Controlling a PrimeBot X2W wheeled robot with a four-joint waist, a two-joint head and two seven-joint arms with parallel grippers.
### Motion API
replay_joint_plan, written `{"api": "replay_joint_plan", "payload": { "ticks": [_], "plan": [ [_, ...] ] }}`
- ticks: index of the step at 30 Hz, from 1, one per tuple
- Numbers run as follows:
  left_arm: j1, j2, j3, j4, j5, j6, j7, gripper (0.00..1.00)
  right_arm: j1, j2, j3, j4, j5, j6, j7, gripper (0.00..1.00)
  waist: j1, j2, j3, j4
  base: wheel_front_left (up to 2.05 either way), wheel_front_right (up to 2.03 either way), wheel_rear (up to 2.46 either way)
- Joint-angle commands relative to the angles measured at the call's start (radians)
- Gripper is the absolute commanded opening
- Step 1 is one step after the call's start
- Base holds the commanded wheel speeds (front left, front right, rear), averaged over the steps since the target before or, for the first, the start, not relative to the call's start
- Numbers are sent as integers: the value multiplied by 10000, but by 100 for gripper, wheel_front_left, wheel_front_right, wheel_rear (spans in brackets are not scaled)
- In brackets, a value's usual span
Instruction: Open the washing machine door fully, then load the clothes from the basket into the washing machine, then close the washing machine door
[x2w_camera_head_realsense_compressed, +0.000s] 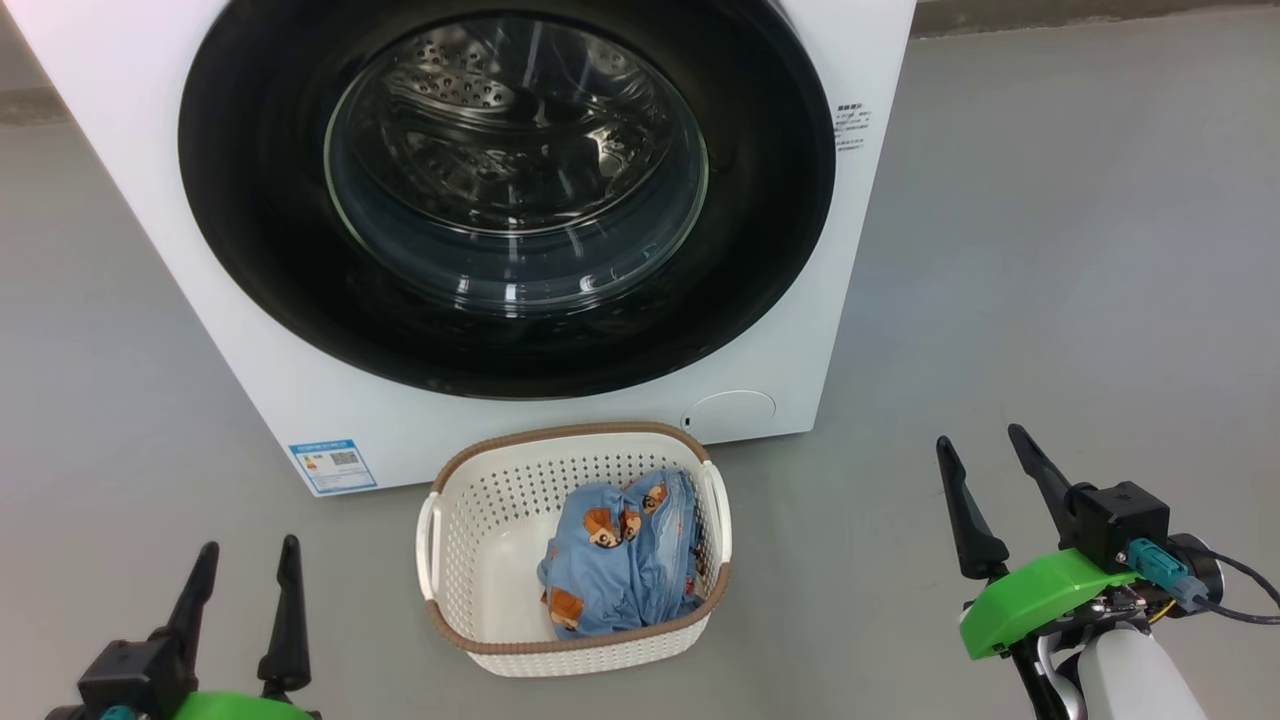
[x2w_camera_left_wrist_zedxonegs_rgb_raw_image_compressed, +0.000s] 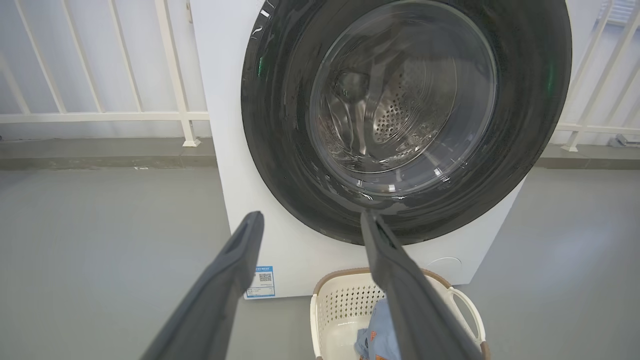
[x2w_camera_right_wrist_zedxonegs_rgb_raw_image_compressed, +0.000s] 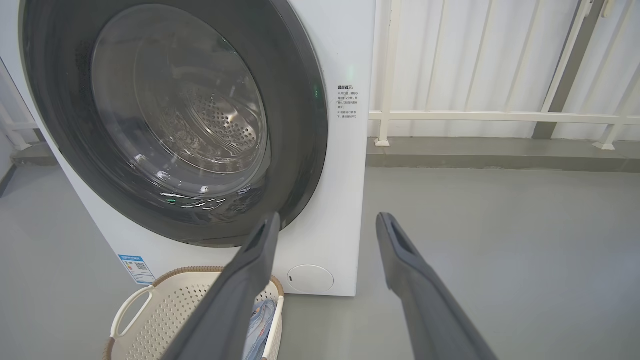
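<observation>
You can read neither the blue QR-code sticker (x2w_camera_head_realsense_compressed: 333, 466) low left on the big white front-loading washing machine (x2w_camera_head_realsense_compressed: 400, 430) nor the small dark print (x2w_camera_head_realsense_compressed: 852, 125) at its right.

Smooth grey floor (x2w_camera_head_realsense_compressed: 1050, 250); white railing (x2w_camera_right_wrist_zedxonegs_rgb_raw_image_compressed: 500, 116) on a raised grey kerb (x2w_camera_right_wrist_zedxonegs_rgb_raw_image_compressed: 500, 155) behind

washing machine (x2w_camera_head_realsense_compressed: 400, 440): top cut off by upper edge | blue sticker (x2w_camera_head_realsense_compressed: 333, 466): print too small | clothes (x2w_camera_left_wrist_zedxonegs_rgb_raw_image_compressed: 375, 330): cut by bottom edge
</observation>
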Motion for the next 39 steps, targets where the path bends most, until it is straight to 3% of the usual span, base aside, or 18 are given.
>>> {"api": "replay_joint_plan", "payload": {
  "ticks": [1, 39],
  "plan": [
    [-464, 111, 399, -277, -170, -4, -95, 100, -250, 54, 272, -196, 59, -13, -122, 100, 0, 0, -9, 3, 0, 0, 0],
    [-525, 250, 366, -138, -366, -30, -95, 100, -254, 56, 305, -354, 304, -13, -122, 100, 0, 0, 91, 77, 4, 4, -9]
  ]
}}
